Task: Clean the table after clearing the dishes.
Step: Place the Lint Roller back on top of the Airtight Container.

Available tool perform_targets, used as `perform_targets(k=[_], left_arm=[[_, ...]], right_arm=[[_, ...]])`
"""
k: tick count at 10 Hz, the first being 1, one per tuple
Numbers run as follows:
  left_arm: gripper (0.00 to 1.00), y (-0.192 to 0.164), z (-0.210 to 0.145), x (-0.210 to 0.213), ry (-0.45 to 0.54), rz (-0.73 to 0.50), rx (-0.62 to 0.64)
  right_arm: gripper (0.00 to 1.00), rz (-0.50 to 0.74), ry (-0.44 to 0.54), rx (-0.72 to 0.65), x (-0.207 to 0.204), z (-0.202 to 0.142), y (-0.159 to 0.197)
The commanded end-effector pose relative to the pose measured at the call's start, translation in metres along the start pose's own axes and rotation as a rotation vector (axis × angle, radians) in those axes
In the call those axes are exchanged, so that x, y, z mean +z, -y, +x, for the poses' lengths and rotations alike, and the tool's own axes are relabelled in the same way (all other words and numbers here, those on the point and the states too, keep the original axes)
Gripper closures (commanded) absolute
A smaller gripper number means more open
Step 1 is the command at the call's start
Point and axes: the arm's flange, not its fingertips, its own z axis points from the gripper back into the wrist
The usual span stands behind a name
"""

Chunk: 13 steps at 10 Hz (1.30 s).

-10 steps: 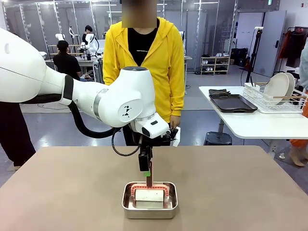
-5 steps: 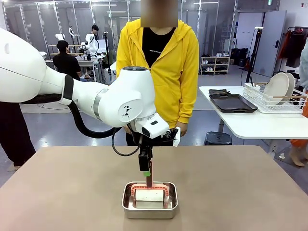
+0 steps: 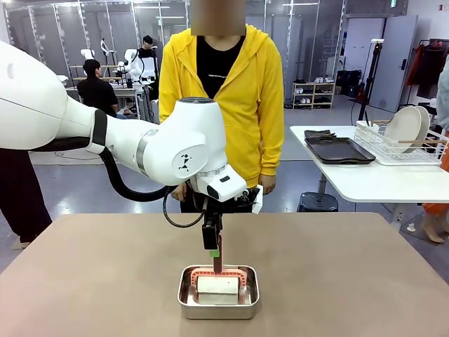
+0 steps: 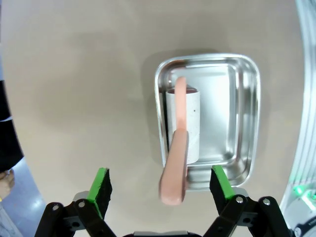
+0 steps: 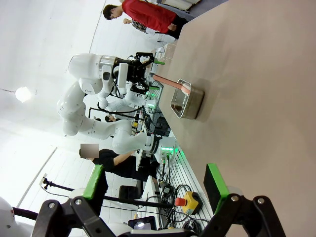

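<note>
Behind the person in the yellow hooded jacket (image 3: 219, 98) I see an open workshop with glass partitions, and off to my right a smaller white table (image 3: 365, 179) carrying a dark tray (image 3: 339, 149) and a wire rack holding two white plates (image 3: 407, 128). Nearer me, the wide matte tan-brown tabletop (image 3: 91, 281) bears a small rectangular steel pan (image 3: 218, 293), which sits near the edge on my side, about midway across.

From the front, my left gripper (image 3: 214, 247) hangs just above the pan, right at the salmon-pink handle (image 3: 218, 264) of a lint roller whose white roll (image 3: 217, 284) lies in the pan. That view does not tell me the jaw gap. My left wrist camera does: the green-padded fingers (image 4: 101, 183) stand wide apart, with the handle (image 4: 175, 173) rising between them and touching neither pad.

My right wrist camera shows the right gripper (image 5: 155, 185) spread wide on nothing, well away from the pan (image 5: 187, 104), with the tabletop (image 5: 256, 89) stretching off sideways.
</note>
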Motion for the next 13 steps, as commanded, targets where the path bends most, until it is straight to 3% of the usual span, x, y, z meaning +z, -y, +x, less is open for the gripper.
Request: perform_targets(k=[1, 4, 7, 9, 11, 12, 13], left_arm=[[0.00, -0.010, -0.014, 0.049, 0.060, -0.010, 0.140], [0.00, -0.011, -0.093, 0.128, 0.315, -0.127, 0.419], [0.00, 0.027, -0.246, 0.173, 0.690, -0.381, 0.659], [0.00, 0.073, -0.364, 0.169, 0.935, -0.618, 0.766], [0.00, 0.100, -0.452, 0.141, 1.104, -0.613, 0.918], [0.00, 0.111, -0.497, 0.127, 1.272, -0.618, 0.938], [0.00, 0.117, -0.534, 0.112, 1.321, -0.621, 1.013]], right_arm=[[0.00, -0.001, -0.001, 0.005, -0.002, -0.003, -0.005], [0.00, -0.001, -0.001, 0.005, -0.002, -0.003, -0.005], [0.00, -0.001, -0.001, 0.005, -0.002, -0.003, -0.005], [0.00, -0.001, -0.001, 0.005, -0.002, -0.003, -0.005], [0.00, -0.001, -0.001, 0.005, -0.002, -0.003, -0.005], [0.00, -0.001, -0.001, 0.005, -0.002, -0.003, -0.005], [0.00, -0.001, -0.001, 0.005, -0.002, -0.003, -0.005]])
